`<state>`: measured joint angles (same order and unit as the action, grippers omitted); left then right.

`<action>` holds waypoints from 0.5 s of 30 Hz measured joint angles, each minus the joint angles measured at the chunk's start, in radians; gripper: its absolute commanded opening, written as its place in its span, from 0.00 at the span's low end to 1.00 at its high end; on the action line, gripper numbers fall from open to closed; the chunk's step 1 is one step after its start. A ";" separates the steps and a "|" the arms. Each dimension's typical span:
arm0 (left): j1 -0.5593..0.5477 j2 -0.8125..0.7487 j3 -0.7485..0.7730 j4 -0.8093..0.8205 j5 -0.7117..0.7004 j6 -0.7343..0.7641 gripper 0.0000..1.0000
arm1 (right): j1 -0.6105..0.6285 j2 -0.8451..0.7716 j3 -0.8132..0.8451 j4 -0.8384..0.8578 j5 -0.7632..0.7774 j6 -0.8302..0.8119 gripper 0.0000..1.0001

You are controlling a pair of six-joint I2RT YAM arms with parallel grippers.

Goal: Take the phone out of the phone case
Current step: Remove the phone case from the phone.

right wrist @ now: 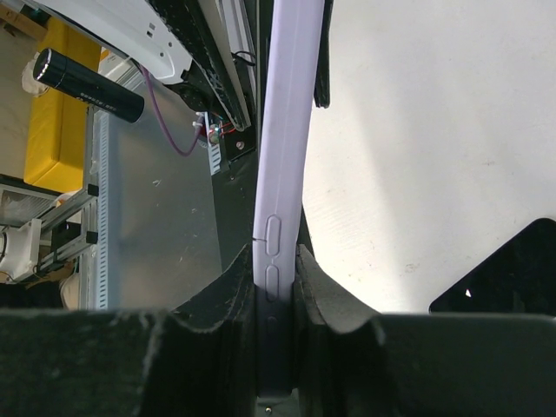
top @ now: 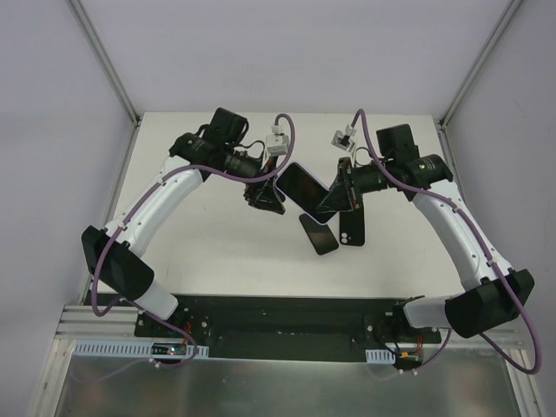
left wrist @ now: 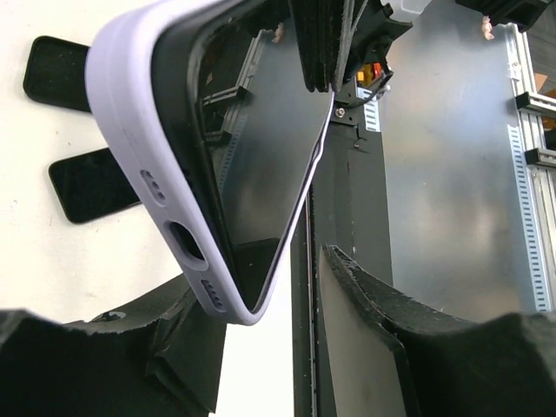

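Note:
A lavender phone case [top: 303, 188] hangs tilted in the air over the middle of the table. The phone [left wrist: 261, 148] sits inside it, its dark glossy screen reflecting the rails. My right gripper [top: 334, 198] is shut on the case's long edge, with the fingers pressed on both sides of the button strip [right wrist: 276, 261]. My left gripper [top: 265, 198] is at the opposite end. Its jaws stand apart around the case's lower corner [left wrist: 233, 300]; the corner lies close to the left finger [left wrist: 130, 339] and a gap separates it from the right finger [left wrist: 382, 321].
Two black phone-like slabs [top: 319, 233] [top: 351, 228] lie flat on the white table below the held case, also seen as dark shapes [left wrist: 91, 182] [left wrist: 56, 74] in the left wrist view. A metal rail plate [left wrist: 460, 174] runs along the near edge.

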<state>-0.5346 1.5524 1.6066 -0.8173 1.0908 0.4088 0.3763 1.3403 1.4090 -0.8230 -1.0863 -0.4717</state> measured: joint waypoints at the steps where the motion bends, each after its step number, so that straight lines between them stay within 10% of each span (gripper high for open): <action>1: 0.000 0.000 0.004 -0.002 0.000 0.001 0.44 | 0.000 0.000 -0.001 0.000 0.000 0.000 0.00; 15: 0.041 0.031 0.069 -0.039 0.103 -0.003 0.00 | -0.013 0.003 -0.022 0.010 -0.058 -0.024 0.00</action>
<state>-0.4934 1.5829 1.6752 -0.8558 1.1938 0.4061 0.3630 1.3437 1.3872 -0.8127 -1.1442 -0.4953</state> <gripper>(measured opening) 0.175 0.206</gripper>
